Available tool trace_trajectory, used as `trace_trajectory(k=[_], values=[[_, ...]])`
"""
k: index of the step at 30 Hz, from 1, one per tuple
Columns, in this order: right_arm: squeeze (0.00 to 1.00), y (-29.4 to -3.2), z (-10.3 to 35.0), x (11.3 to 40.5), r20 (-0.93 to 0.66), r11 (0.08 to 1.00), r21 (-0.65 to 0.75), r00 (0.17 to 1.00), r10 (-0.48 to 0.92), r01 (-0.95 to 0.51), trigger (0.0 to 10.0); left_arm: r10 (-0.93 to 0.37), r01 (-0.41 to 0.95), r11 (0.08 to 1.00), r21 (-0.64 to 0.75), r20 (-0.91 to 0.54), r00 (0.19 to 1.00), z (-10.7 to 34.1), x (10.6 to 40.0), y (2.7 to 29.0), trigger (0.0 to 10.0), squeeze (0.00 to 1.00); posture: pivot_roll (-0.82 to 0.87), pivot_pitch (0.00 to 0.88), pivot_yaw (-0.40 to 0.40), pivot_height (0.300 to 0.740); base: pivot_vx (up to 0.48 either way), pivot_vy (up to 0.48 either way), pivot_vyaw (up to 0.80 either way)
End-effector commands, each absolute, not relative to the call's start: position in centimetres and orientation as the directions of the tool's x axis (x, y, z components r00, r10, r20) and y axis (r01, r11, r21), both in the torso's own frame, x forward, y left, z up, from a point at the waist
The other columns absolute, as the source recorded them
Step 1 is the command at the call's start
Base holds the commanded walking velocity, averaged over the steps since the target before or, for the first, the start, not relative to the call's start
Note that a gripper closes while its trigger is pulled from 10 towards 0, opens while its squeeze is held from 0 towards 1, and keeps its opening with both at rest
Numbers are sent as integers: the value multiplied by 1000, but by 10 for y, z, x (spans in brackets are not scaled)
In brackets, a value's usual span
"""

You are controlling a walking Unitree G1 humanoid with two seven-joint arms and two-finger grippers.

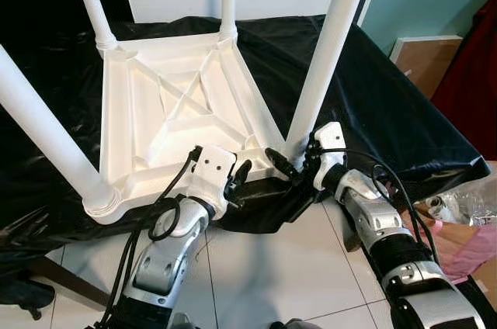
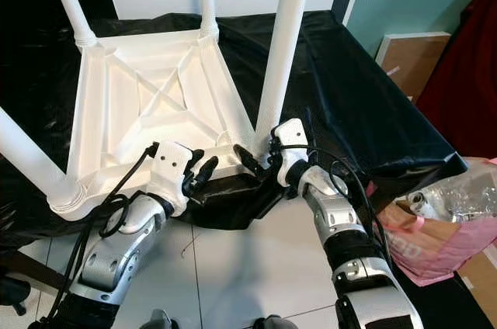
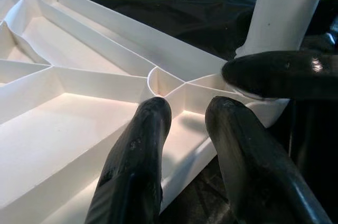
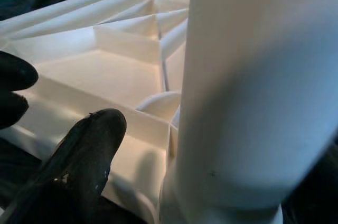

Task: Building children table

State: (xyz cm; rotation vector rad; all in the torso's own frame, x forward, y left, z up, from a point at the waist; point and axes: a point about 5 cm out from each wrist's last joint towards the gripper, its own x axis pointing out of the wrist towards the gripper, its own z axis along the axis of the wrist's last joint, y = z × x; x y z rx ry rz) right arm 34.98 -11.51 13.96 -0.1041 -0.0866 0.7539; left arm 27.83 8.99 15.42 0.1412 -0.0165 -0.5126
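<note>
A white plastic children's table (image 1: 182, 108) lies upside down at centre frame on a bench draped in black plastic sheeting (image 1: 365, 104), its ribbed underside facing up and four white cylindrical legs rising from the corners — the near-right leg (image 1: 330, 50) stands tall at right of centre, the near-left leg (image 1: 46, 139) slants toward the left edge. The left hand (image 1: 239, 178), at lower centre, reaches the table's near edge; its two black fingers (image 3: 140, 155) are a little apart and hover over the rim by the near-right corner, holding nothing. The right hand (image 1: 289, 163), at lower right of centre, sits at the base of the near-right leg, one black finger (image 4: 84, 150) lying beside the socket; whether its fingers clasp the leg cannot be told. Pale floor tiles (image 1: 272, 275) fill the lower frame — a pink plastic bag (image 2: 435, 236) lies at lower right.
</note>
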Motion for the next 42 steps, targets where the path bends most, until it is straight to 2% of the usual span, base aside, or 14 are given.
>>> trace_trajectory(k=[1, 3, 4, 5, 7, 18, 19, 20, 21, 29, 33, 36, 40, 42], values=[[0, -115, 136, 350, 16, 703, -141, 709, 705, -697, 10000, -547, 547, 827, 126, -40, 836, 152, 276, 83, 10000, 0, 41, 49, -60, 740, 0, 0, 0], [0, -114, 135, 352, 4, 698, -142, 704, 710, -702, 10000, -563, 563, 816, 127, -44, 825, 151, 274, 82, 10000, 0, 45, 48, -61, 740, 0, 0, 0], [0, -113, 135, 353, -2, 692, -139, 699, 715, -708, 8588, -586, 587, 801, 121, -46, 809, 151, 272, 80, 10000, 0, 45, 48, -61, 740, 0, 0, 0], [0, -113, 134, 354, -9, 688, -138, 696, 718, -712, 0, -615, 616, 781, 107, -49, 787, 151, 268, 77, 10000, 0, 51, 52, -66, 740, 0, 0, 0], [0, -113, 134, 354, -9, 688, -138, 696, 718, -712, 0, -615, 616, 781, 107, -49, 787, 151, 268, 77, 10000, 0, 51, 52, -66, 740, 0, 0, 0], [0, -117, 125, 354, -28, 694, -119, 702, 712, -710, 0, -752, 753, 651, 93, -54, 657, 153, 247, 64, 10000, 0, 46, 70, -70, 740, 0, 0, 0], [0, -119, 124, 354, -21, 713, -106, 718, 696, -693, 1333, -762, 763, 639, 96, -54, 645, 154, 246, 64, 10000, 0, 41, 74, -70, 740, 0, 0, 0], [0, -119, 124, 354, -21, 713, -106, 718, 696, -693, 1333, -762, 763, 639, 96, -54, 645, 154, 246, 64, 10000, 0, 41, 74, -70, 740, 0, 0, 0], [0, -120, 124, 355, -14, 728, -103, 733, 681, -678, 10000, -765, 766, 635, 98, -55, 641, 155, 245, 64, 10000, 0, 36, 77, -69, 740, 0, 0, 0], [0, -122, 122, 356, 8, 809, -73, 811, 585, -583, 10000, -750, 752, 653, 87, -57, 659, 155, 247, 66, 10000, 0, 29, 81, -71, 740, 0, 0, 0], [0, -117, 121, 357, 26, 912, -25, 912, 410, -409, 10000, -737, 739, 668, 84, -55, 673, 155, 250, 70, 10000, 0, 22, 82, -73, 740, 0, 0, 0], [0, -114, 120, 357, 24, 933, -12, 933, 359, -359, 10000, -736, 738, 670, 84, -55, 675, 156, 251, 71, 10000, 0, 20, 81, -72, 740, 0, 0, 0], [0, -104, 115, 352, 19, 983, 39, 984, 179, -179, 10000, -734, 735, 673, 78, -48, 677, 157, 252, 72, 10000, 0, 15, 78, -72, 740, 0, 0, 0], [0, -104, 115, 352, 19, 983, 39, 984, 179, -179, 10000, -734, 735, 673, 78, -48, 677, 157, 252, 72, 10000, 0, 15, 78, -72, 740, 0, 0, 0]])
